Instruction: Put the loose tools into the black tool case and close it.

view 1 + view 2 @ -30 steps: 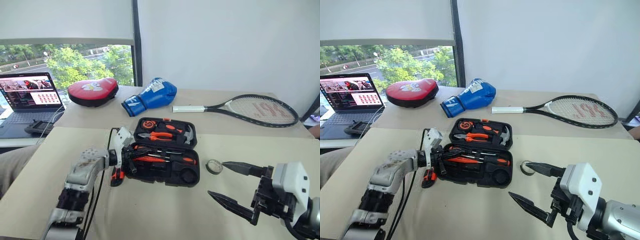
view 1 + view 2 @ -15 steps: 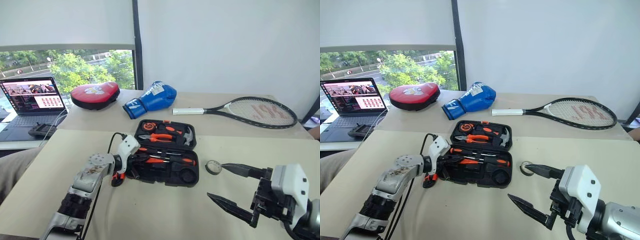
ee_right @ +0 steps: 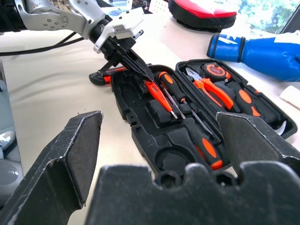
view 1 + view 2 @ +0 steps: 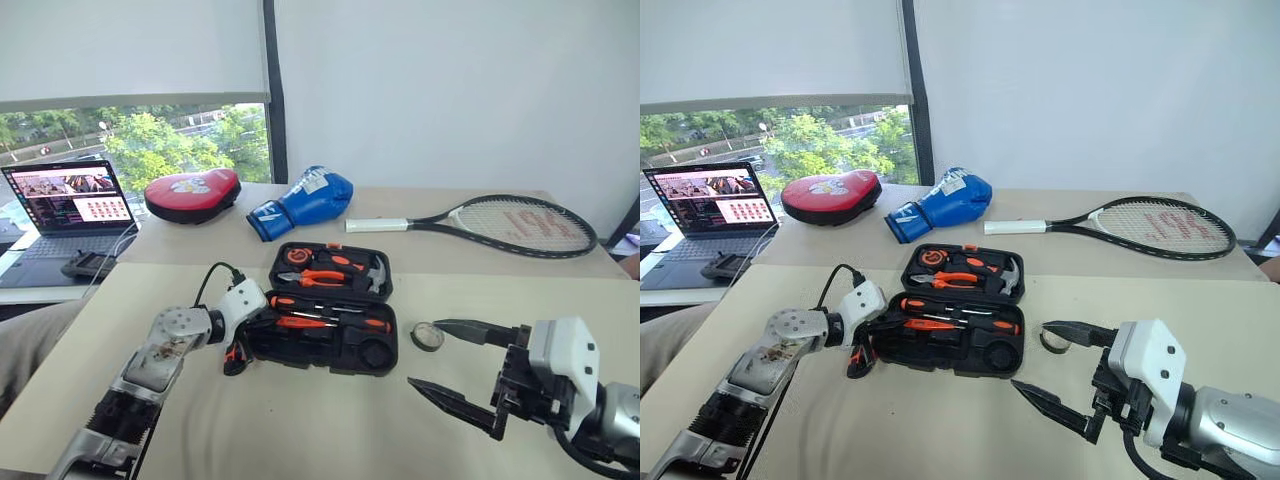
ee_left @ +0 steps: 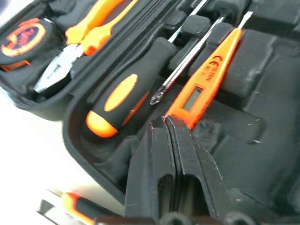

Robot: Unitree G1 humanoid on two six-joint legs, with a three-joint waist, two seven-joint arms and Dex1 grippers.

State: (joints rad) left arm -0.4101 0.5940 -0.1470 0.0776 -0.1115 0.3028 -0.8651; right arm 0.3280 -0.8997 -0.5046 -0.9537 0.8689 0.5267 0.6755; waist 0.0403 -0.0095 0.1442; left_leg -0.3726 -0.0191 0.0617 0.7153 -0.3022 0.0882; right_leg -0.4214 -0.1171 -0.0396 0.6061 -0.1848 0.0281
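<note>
While we looked on:
Case: our black tool case point(image 4: 330, 322) lay open on the table point(image 4: 300, 440).
Left gripper point(image 5: 165, 121): fingers together, tips at the red tester screwdriver point(image 5: 201, 84) inside.
Right gripper point(image 4: 448, 362): spread, empty, near the tape roll point(image 4: 428, 335).

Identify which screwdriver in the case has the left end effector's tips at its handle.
The small red tester screwdriver, the slim one with a little display window. The shut left end effector meets its handle end; the two black-and-orange-handled screwdrivers lie apart from it.
</note>
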